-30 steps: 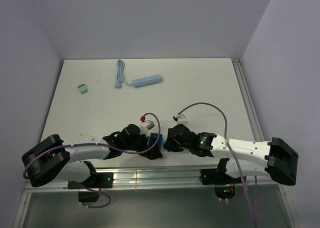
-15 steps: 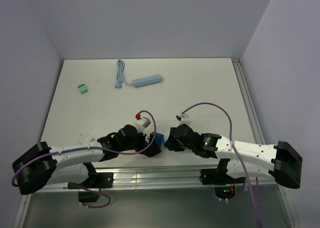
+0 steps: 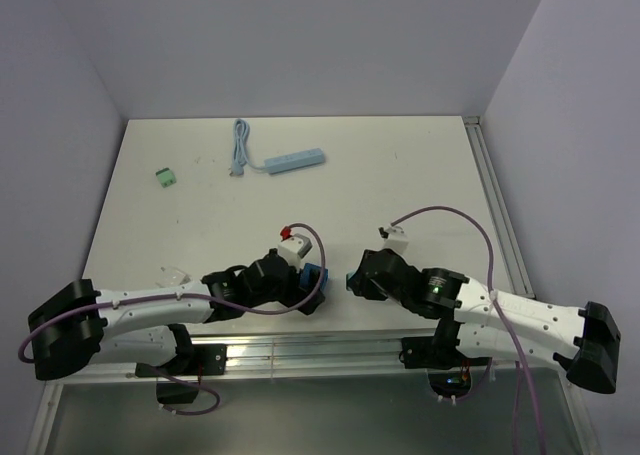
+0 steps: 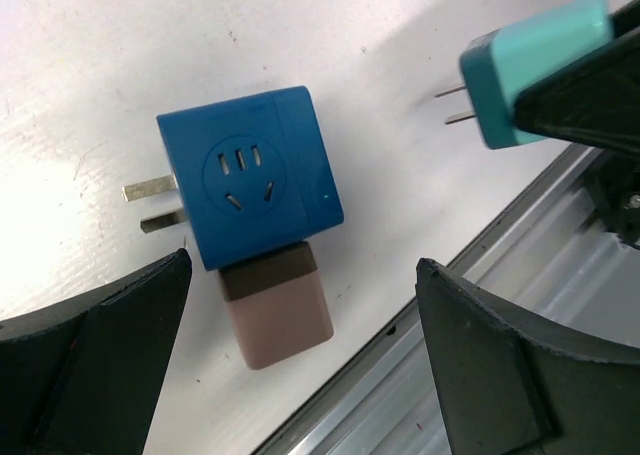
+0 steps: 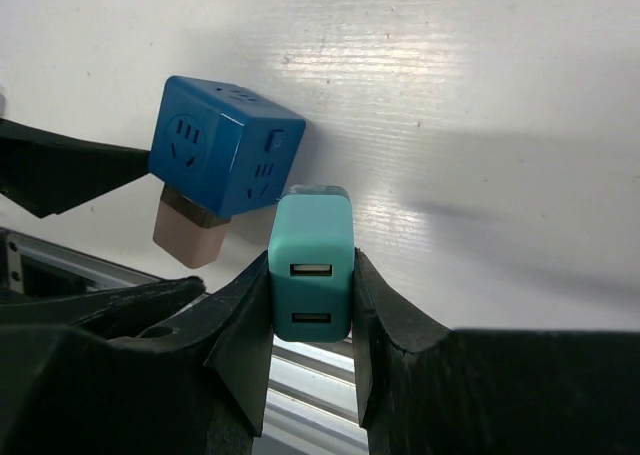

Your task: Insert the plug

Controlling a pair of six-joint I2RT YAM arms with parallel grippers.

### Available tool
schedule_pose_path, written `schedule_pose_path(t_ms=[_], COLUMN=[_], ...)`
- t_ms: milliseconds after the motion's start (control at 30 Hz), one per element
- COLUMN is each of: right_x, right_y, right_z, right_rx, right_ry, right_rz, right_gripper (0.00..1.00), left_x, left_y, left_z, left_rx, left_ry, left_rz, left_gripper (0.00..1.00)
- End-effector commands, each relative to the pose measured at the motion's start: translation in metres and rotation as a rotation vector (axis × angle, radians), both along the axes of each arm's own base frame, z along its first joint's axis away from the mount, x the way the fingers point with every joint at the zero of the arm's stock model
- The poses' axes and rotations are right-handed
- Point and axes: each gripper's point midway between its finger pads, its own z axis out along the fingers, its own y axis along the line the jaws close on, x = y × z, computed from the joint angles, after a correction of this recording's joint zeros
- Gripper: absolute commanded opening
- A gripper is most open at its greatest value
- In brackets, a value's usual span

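Far left of the table point(image 3: 420, 175), at 10 o'clock in the overhead view, lies a small green terminal block point(image 3: 166, 177). A pale blue power strip point(image 3: 296, 160) with its coiled cable lies toward 12 o'clock. Neither looks involved.

The left gripper point(image 4: 302, 275) stands wide apart and holds nothing. Its black fingers point(image 4: 100, 365) flank the blue cube adapter point(image 4: 250, 175) without touching it. I judge it is placed to brace the cube against the coming push.

The cube rests on the white tabletop near the front rail. It is smooth glossy plastic with rounded edges and a five-hole socket face turned upward. Two flat metal prongs point(image 4: 150, 202) project at its 9 o'clock. A matte tan block point(image 4: 277, 305) is seated at its 6 o'clock.

At the cube's 2 o'clock in the left wrist view, near but apart, is the teal USB charger plug point(image 5: 311, 260). Its two thin pins point(image 4: 455, 105) aim at the cube's side. The right gripper point(image 5: 310, 310) is clamped on its flanks, USB ports facing the wrist, so the pins lead. Insertion is not yet done.
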Motion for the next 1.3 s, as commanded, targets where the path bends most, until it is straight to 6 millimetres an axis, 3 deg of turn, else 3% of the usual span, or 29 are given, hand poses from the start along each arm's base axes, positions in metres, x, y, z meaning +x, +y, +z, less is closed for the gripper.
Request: schedule_pose_path(t_ms=[0, 167, 467, 867, 1267], right_x=[0.006, 0.004, 0.002, 0.001, 0.001], right_y=[-0.015, -0.019, -0.020, -0.018, -0.017], right_z=[0.013, 0.021, 0.017, 0.015, 0.015], right_rx=[0.017, 0.051, 0.053, 0.052, 0.066], right_ry=[-0.029, -0.041, -0.037, -0.036, -0.036], right_rz=[-0.087, -0.090, -0.083, -0.074, -0.073], right_gripper=[0.00, 0.00, 0.00, 0.00, 0.00], left_x=[0.016, 0.020, 0.024, 0.026, 0.029], left_y=[-0.009, -0.014, -0.020, -0.020, -0.025], left_z=[0.016, 0.010, 0.007, -0.003, 0.001], left_rx=[0.033, 0.085, 0.113, 0.132, 0.118], left_ry=[-0.104, -0.126, -0.132, -0.129, -0.130], left_rz=[0.032, 0.027, 0.026, 0.031, 0.048], left_gripper=[0.99, 1.00, 0.98, 0.84, 0.84])
